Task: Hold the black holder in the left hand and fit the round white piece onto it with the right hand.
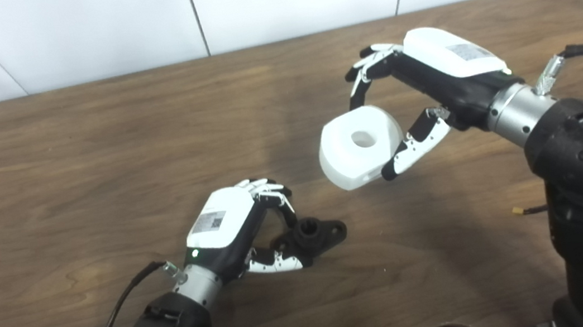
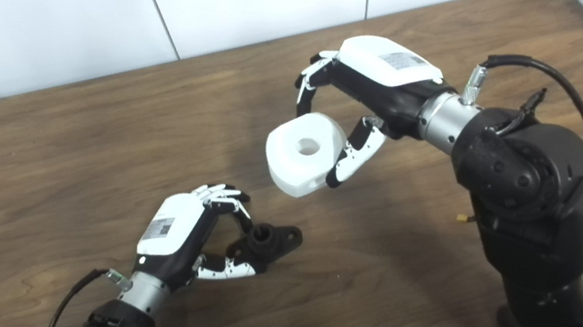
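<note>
Left hand point(image 1: 232, 227) is closed on the black holder point(image 1: 313, 235), low over the wooden counter point(image 1: 73, 175) near its front edge. Fingers point(image 1: 272, 188) curl over the holder's near end from above, thumb point(image 1: 277, 265) presses from below. The holder's round socket faces up; a flat tab with a hole sticks out to the right, clear of the hand. Whether the holder touches the counter or hangs just above it can't be told; its shadow sits tight beneath it.

Right hand point(image 1: 428, 89) grips the round white piece point(image 1: 359, 146), raised off the counter, up and to the right of the holder. Fingers point(image 1: 364, 72) arch over the piece's far side, thumb point(image 1: 416, 144) bears on the near right edge. The grasp is wide, set by the piece's width. The piece is tilted, its flat face with the centre hole turned up toward the cameras. It's apart from the holder with a clear gap; not fitted yet.

Hidden or unclear:
- The holder's near end is covered by the left fingers and thumb.
- The piece's far side and underside are out of sight; a small notch shows on its lower rim in the right eye view, detail too small to read.
- Labels on the backs of both hands are unreadable.
- Both forearms are cut off by the bottom edge; black cables point(image 2: 544, 68) run along the wrists.
</note>
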